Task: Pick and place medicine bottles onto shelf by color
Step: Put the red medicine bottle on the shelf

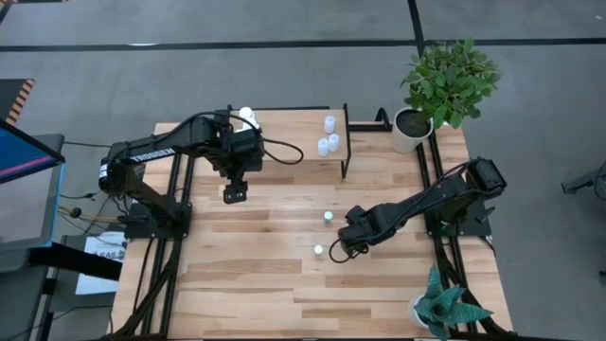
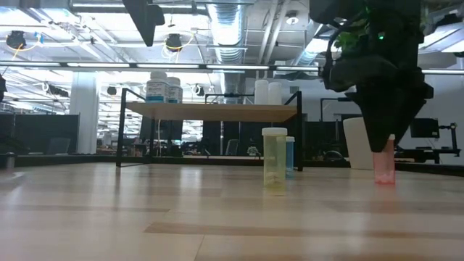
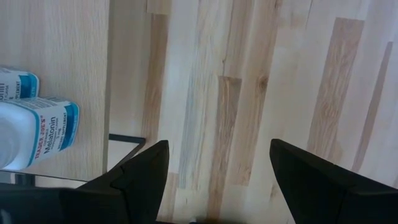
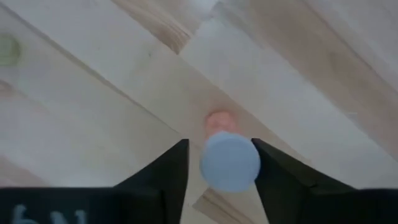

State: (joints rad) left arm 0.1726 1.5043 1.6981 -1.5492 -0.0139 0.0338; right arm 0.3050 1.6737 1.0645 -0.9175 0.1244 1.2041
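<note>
My right gripper (image 4: 221,163) points down over a small bottle (image 4: 229,162) with a pale cap and a pinkish body (image 2: 384,168), which stands upright on the table. The gripper is open. Its fingers stand on either side of the bottle, with a narrow gap showing beside the cap. Two loose bottles (image 1: 328,216) (image 1: 318,250) stand nearby; the low view shows a yellowish one (image 2: 275,159) and a blue one (image 2: 290,154). The shelf (image 2: 217,111) holds pale-blue bottles (image 1: 329,135) and white bottles (image 3: 37,130). My left gripper (image 3: 217,152) hangs open above the table, beside the shelf.
A potted plant (image 1: 417,123) stands at the far right corner and another (image 1: 440,308) at the near right corner. The shelf's thin black legs (image 2: 121,127) stand on the far part of the table. Bare wood (image 1: 246,284) lies toward the near left.
</note>
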